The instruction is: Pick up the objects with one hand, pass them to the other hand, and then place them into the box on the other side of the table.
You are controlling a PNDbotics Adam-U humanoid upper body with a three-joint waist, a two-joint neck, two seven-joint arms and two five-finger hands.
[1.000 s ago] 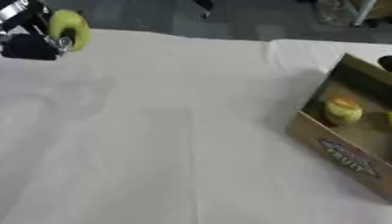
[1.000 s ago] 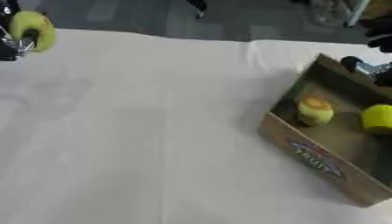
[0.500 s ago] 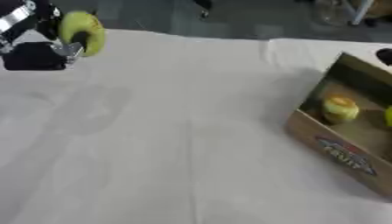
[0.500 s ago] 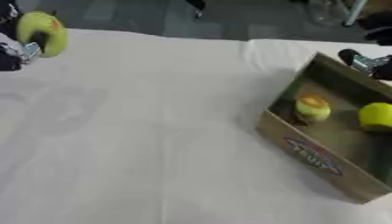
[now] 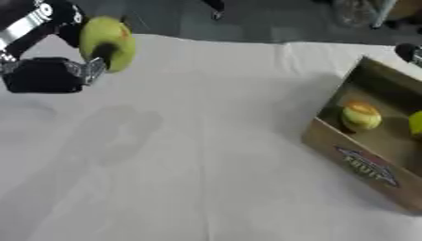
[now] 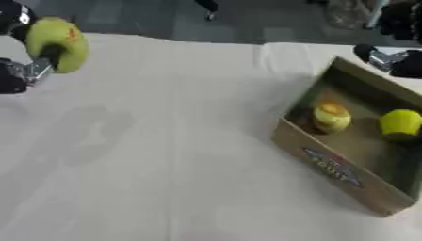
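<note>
My left hand (image 5: 49,70) is raised over the table's left side, fingers curled round a green apple (image 5: 109,42). At the right stands a brown cardboard box (image 6: 329,167). It holds a yellow-green fruit with a reddish top (image 6: 331,116) and a yellow ball-like fruit (image 6: 401,123). My right hand (image 6: 389,59) shows as a dark shape with a silver part just past the box's far rim; how its fingers stand is hidden.
A white cloth (image 5: 190,160) covers the table, with the left arm's shadow (image 5: 115,136) on it. Dark floor and chair legs lie beyond the far edge.
My left hand has carried the apple rightward, toward the table's middle. The right hand has stayed near the box's far rim.
</note>
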